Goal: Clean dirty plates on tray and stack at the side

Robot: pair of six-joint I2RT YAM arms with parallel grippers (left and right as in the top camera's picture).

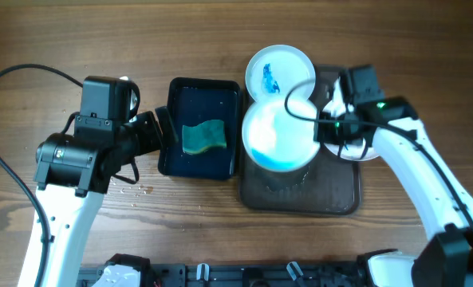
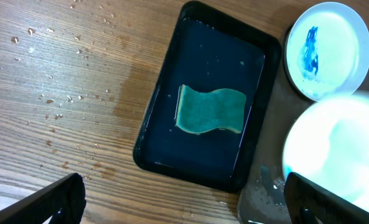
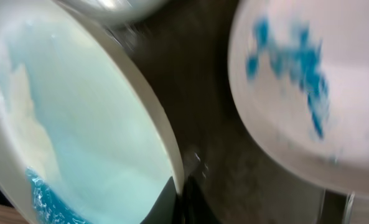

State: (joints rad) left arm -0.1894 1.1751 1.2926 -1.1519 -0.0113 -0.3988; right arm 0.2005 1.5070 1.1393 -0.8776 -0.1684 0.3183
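The large white plate [image 1: 280, 131] sits over the left part of the brown tray [image 1: 332, 195]. It appears raised off the tray, since its rim overlaps the smaller plate [image 1: 277, 70] behind it. Blue grime pools along its near edge. The right gripper [image 1: 332, 127] has it by the rim, and in the right wrist view the jaws are clenched on that edge. The smaller plate carries a blue smear and lies at the tray's far left corner. A third white rim [image 1: 369, 153] shows just past the right gripper, mostly hidden.

Beside the tray on the left is a black basin [image 1: 212, 100] of water with a green sponge [image 1: 203, 137] lying in it. The left gripper [image 1: 152, 134] hovers at the basin's left edge, jaws spread wide and grasping nothing.

The step in hand looks like presenting the dirty plate for wiping. Next, I judge, the right arm should carry the plate to the basin while the left arm stays still. A wet rim held at one point could slip.

The wooden surface [image 1: 29, 48] has water droplets [image 1: 136, 187] spattered near the left arm. Nothing of the room beyond it is visible.
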